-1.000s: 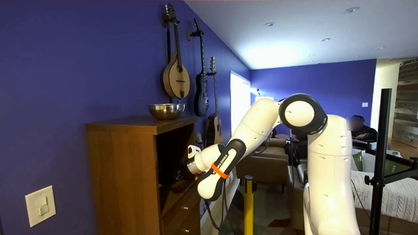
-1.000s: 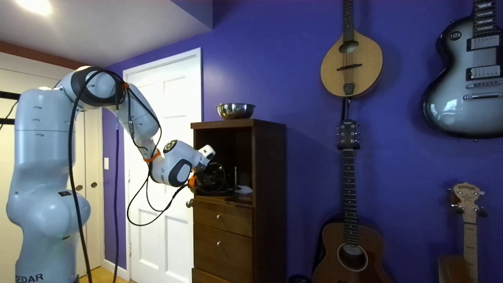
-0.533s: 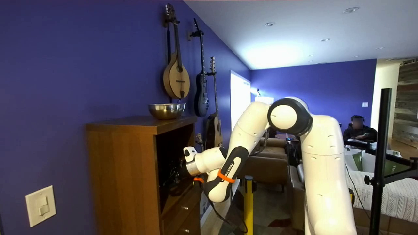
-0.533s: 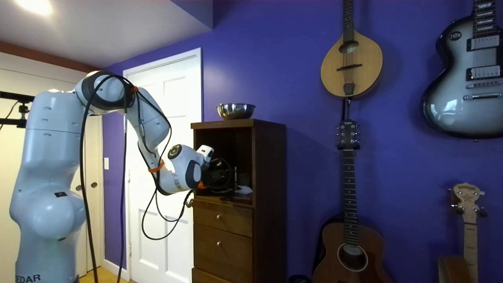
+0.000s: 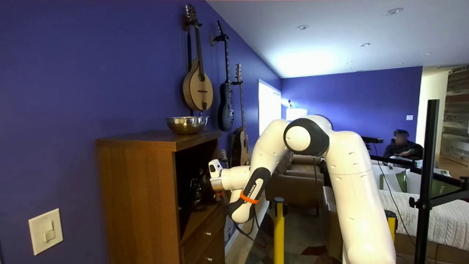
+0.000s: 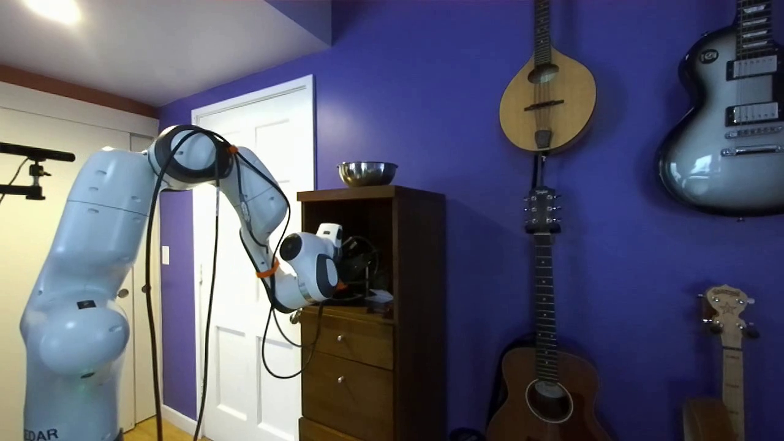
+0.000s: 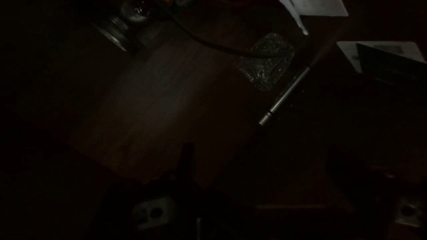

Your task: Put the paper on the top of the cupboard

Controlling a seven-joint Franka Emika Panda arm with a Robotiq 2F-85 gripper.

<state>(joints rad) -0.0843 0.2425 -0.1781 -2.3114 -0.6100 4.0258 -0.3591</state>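
Loose white paper lies inside the brown cupboard, on its open shelf. In the wrist view white paper shows at the top right, and a white sheet lies right of it, partly under a dark green piece. The paper shows small in an exterior view. My black gripper is open, its fingers wide apart with nothing seen between them. It is inside the cupboard opening, short of the paper. In both exterior views the gripper is dark and its fingers are hard to make out. The wrist view is very dark.
A steel bowl stands on the cupboard top. On the shelf are a silver pen-like tube, crumpled clear plastic, a dark cable and a metal object. Guitars stand and hang beside the cupboard.
The arm has leaned toward the cupboard and the gripper has moved further into the opening. The hand has tilted only a little nearer to level. The paper and bowl have not moved.
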